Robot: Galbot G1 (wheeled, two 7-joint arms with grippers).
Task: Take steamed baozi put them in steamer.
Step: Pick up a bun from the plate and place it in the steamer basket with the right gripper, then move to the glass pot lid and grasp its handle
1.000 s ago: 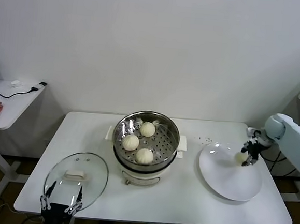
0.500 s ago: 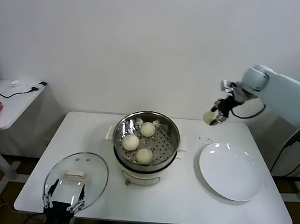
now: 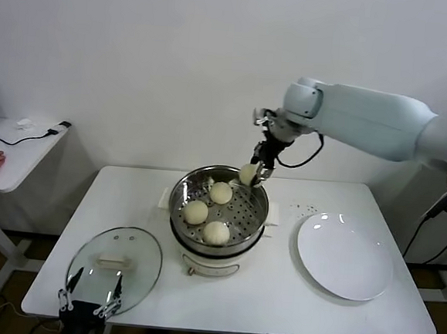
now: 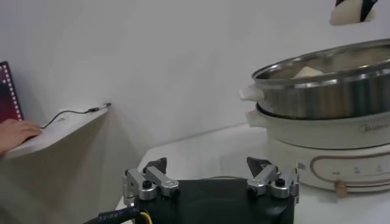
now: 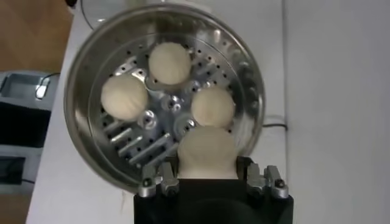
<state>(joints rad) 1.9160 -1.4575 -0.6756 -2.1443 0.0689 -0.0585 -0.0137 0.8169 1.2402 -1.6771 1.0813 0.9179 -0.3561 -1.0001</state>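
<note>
The steamer (image 3: pixel 261 202) is a shiny steel pot on a white base at the table's middle; three baozi (image 3: pixel 196 212) (image 3: pixel 220 192) (image 3: pixel 217 232) lie on its perforated tray. My right gripper (image 3: pixel 252 172) is shut on a fourth baozi (image 3: pixel 247 173) and holds it just above the pot's far right rim. In the right wrist view this baozi (image 5: pixel 207 153) sits between the jaws above the tray (image 5: pixel 146 119). My left gripper (image 4: pixel 209 175) is open and empty, parked low by the table's front left, by the glass lid.
A round glass lid (image 3: pixel 114 265) with a white handle lies at the front left of the table. A flat white plate (image 3: pixel 345 256) lies at the right. A side desk (image 3: pixel 16 151) with a person's hand stands at the far left.
My right gripper lifted the baozi off the white plate and carried it left, from above the plate to just over the steamer's rim. The left arm has not moved.
</note>
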